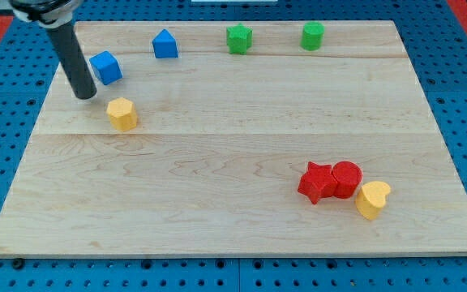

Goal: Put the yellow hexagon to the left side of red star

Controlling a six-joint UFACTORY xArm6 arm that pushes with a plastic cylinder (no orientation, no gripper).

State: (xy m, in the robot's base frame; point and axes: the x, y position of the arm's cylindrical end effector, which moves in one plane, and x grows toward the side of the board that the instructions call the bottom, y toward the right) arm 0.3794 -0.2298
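You are seeing my tip [86, 95] resting on the bench [217, 162] at the view's upper left; being a bare rod, this end effector is pinching nothing. The blue cube [105, 67] is sitting just above-right of it. The yellow hexagon [122, 113] is lying just lower right, upright, with no clear long axis. Far to the lower right, the red star [316, 181] is touching a red cylinder [347, 178], with a yellow heart [372, 199] beside that.

Wooden board [242, 235], carrying: blue cube [105, 67], blue block w/ peaked top [164, 44], green star [238, 38], green block [313, 36], yellow hexagon [122, 113], red star [317, 182] touching red cylinder [347, 178], yellow heart [373, 199].
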